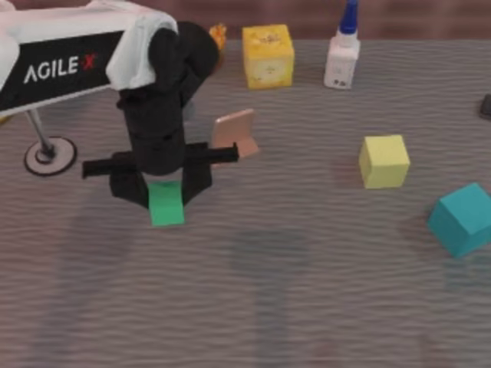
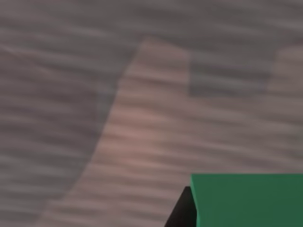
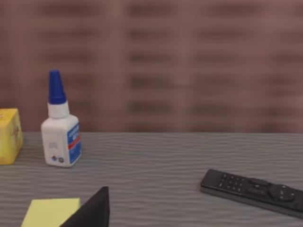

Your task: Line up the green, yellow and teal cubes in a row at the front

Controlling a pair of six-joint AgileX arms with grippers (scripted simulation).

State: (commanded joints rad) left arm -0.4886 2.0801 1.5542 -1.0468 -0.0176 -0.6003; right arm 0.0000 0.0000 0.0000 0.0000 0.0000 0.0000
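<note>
Top view puts the green cube (image 1: 166, 204) left of centre on the grey table (image 1: 307, 307), directly under the left gripper (image 1: 163, 193), whose dark fingers stand at the cube's two sides; whether they press on it I cannot tell. In the left wrist view the green cube (image 2: 246, 198) fills one corner, with a dark finger edge just beside it and bare table beyond. A tan block (image 1: 235, 133) sits just beside the gripper's crossbar, toward the back. The yellow cube (image 1: 383, 161) lies well apart to the right, and the teal cube (image 1: 462, 218) sits near the table's right edge, tilted. Between the green cube and these two, and across the whole front strip, the surface is open. Along the back edge stand a golden box (image 1: 268, 55) and a glue bottle (image 1: 342, 55). The right wrist view shows a remote (image 3: 251, 191) near the bottle; the right gripper's finger state I cannot tell.
</note>
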